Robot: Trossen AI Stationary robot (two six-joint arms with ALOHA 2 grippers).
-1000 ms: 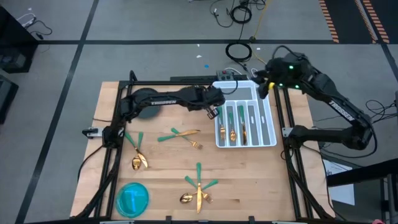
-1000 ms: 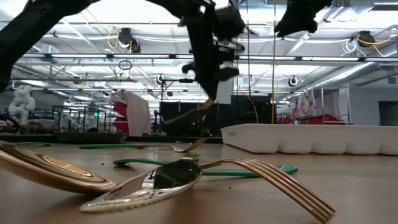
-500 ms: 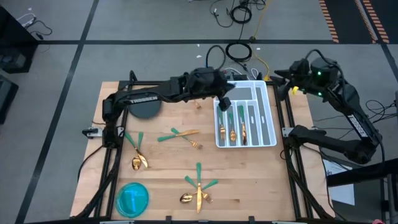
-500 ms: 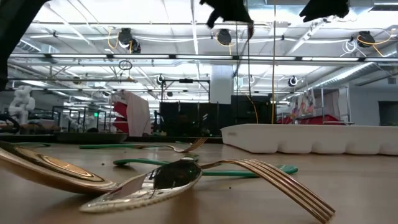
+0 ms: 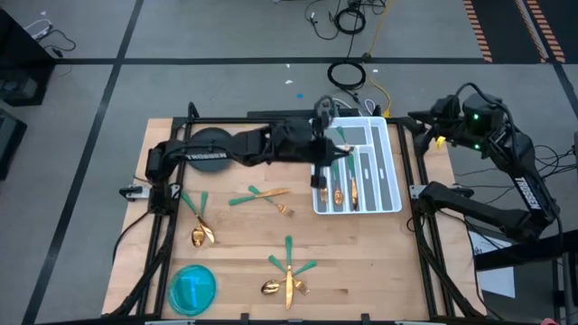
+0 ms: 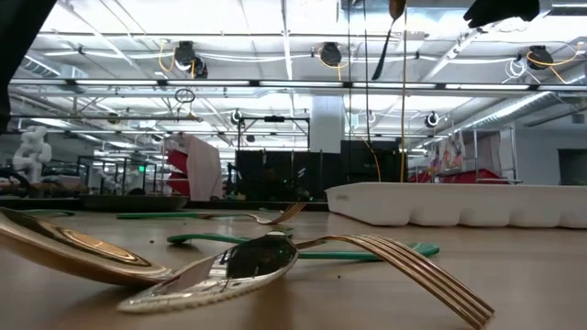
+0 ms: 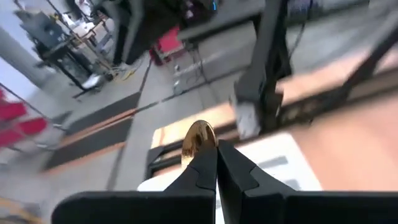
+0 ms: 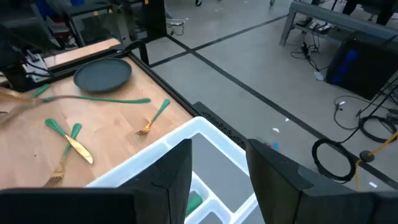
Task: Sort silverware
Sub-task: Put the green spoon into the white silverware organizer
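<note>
High over the far end of the white tray [image 5: 390, 171], my left gripper [image 5: 330, 151] is shut on a spoon [image 6: 394, 11] with a gold bowl and a green handle. Several pieces of silverware [image 5: 340, 190] lie in the tray's compartments. More forks, spoons and knives lie on the wooden table [image 5: 262, 196] [image 5: 200, 231] [image 5: 287, 273]. My right gripper [image 8: 217, 168] stands open with nothing between its fingers, beyond the tray's far right corner [image 5: 424, 122]. My left gripper pinches the spoon between its two shut fingers [image 7: 233, 171], just behind the gold bowl [image 7: 198, 140], which sticks out past the fingertips. The spoon is lifted clear of the table and tray. In the low view its handle [image 6: 380, 57] hangs down below the bowl.
A dark round plate [image 5: 209, 150] sits at the far left, partly under my left arm. A blue round dish [image 5: 192, 287] lies at the near left corner. The middle of the table between the scattered silverware is bare wood.
My left gripper has risen with the spoon, rolled its wrist and gone right, over the tray; in the low view it has left the picture's top. My right gripper has drawn back toward the table's right edge, away from the tray.
</note>
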